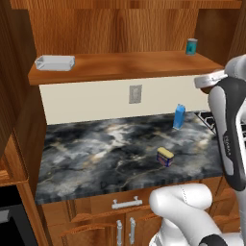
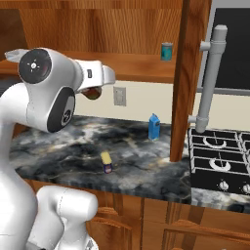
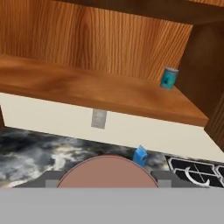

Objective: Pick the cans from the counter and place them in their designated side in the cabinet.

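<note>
My gripper (image 2: 93, 93) hangs raised above the counter (image 1: 96, 149), just below the cabinet's shelf board (image 1: 125, 65), and is shut on the red can (image 2: 91, 92). In the hand view that can's round top (image 3: 108, 173) fills the space between the fingertips. The squat blue can with a yellow top (image 1: 165, 156) stands on the counter near its front edge, well below the hand; it also shows as the blue can (image 2: 106, 162) left of the wooden post.
A teal can (image 1: 191, 46) stands at the shelf's right end and a white tray (image 1: 55, 62) at its left end. A slim blue carton (image 1: 178, 116) stands at the counter's back right. A stove (image 2: 219, 156) lies beyond the wooden post.
</note>
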